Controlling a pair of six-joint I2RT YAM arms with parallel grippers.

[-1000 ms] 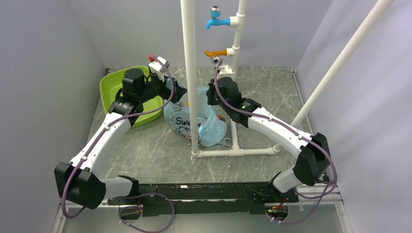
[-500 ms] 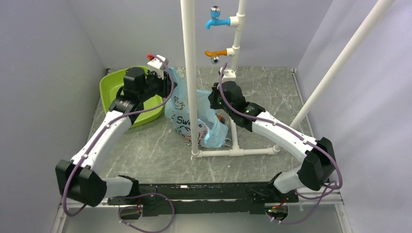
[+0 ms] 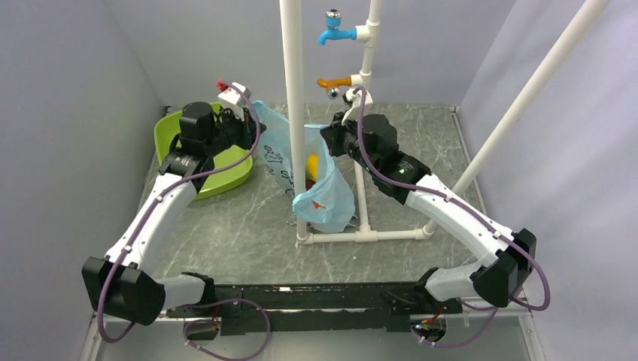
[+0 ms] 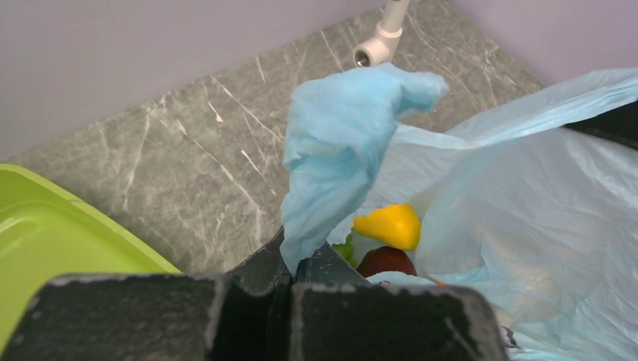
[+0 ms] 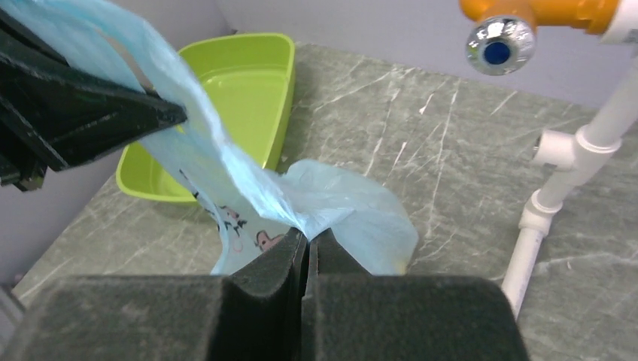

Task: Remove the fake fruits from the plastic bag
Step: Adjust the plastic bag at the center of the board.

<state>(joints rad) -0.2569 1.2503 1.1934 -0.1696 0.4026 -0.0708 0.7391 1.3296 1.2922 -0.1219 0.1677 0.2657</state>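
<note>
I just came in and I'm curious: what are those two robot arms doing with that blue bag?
The robot holds a thin, translucent light-blue plastic bag up by two sides. The left end effector and the right end effector are each shut on its edge. A yellow oblong plastic fruit and a dark red round plastic fruit lie inside, not yet taken out.

plastic bag (image 4: pixel 527 226): thin, crinkly, translucent | tray (image 4: pixel 45 248): glossy plastic | table (image 4: pixel 188 150): matt, marbled grey
</note>
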